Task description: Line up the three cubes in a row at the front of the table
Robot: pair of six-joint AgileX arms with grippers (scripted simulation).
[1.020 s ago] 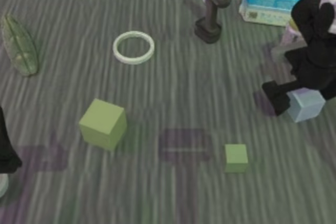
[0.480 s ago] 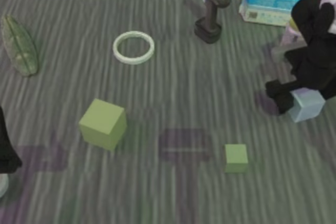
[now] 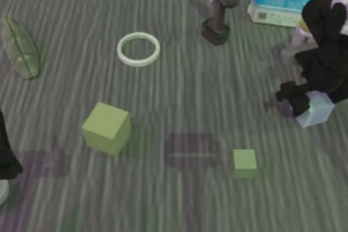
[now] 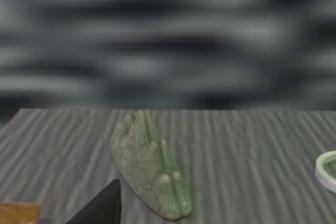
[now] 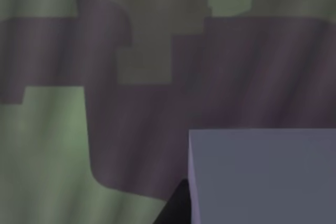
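The pale lavender-blue cube (image 3: pixel 318 110) is at the right of the table (image 3: pixel 185 91), slightly tilted, with my right gripper (image 3: pixel 308 104) shut on it. In the right wrist view the same cube (image 5: pixel 262 177) fills the lower corner, with one dark fingertip (image 5: pixel 176 211) against its side. The large olive-green cube (image 3: pixel 107 127) sits left of centre. Near the front, right of centre, rests the small darker green cube (image 3: pixel 244 163). My left gripper (image 3: pixel 5 158) is parked at the left edge, open and holding nothing; one of its fingers (image 4: pixel 102 208) shows in the left wrist view.
A white ring (image 3: pixel 138 49) lies at the back left of centre, and a green leaf-shaped object (image 3: pixel 20 46) at the far left. A dark drill-like tool (image 3: pixel 219 9) stands at the back, with a blue-topped packet (image 3: pixel 280 1) to its right.
The right gripper's visible finger moved in against the lavender cube. The cube shifted slightly and now sits tilted. The left arm and both green cubes stayed still.
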